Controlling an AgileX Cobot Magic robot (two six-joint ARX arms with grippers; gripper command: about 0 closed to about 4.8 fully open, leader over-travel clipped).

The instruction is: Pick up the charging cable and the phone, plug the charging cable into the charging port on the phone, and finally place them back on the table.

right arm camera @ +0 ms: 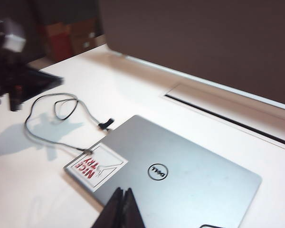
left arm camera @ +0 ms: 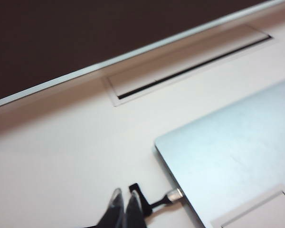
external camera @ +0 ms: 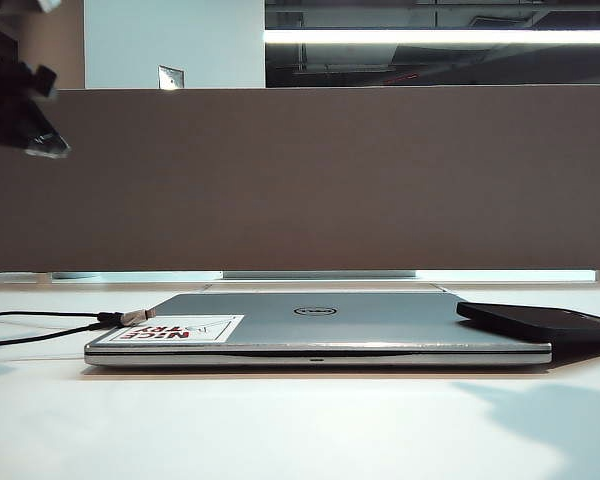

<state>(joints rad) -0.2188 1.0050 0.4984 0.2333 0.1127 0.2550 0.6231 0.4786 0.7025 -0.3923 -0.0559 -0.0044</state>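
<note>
While both grippers hang closed, left gripper [left arm camera: 122, 202] above charging cable [left arm camera: 167, 198], right gripper [right arm camera: 123, 202] over laptop [right arm camera: 190, 175]

- Setting: office workstation.
- Brown fabric divider panel [external camera: 310, 180] behind white table [external camera: 300, 420].
- Cable-access slot [right arm camera: 228, 118] in desktop.
- Closed silver Dell laptop [external camera: 320, 325].
- Fluorescent ceiling strip light [external camera: 440, 36].

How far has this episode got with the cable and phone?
Nothing is done yet. The charging cable lies loose on the table, its plug resting on the Dell laptop; the phone sits on the laptop's other end. Left claw above the plug and right claw above the laptop are both shut, empty. Picking, plugging, placing remain.
</note>
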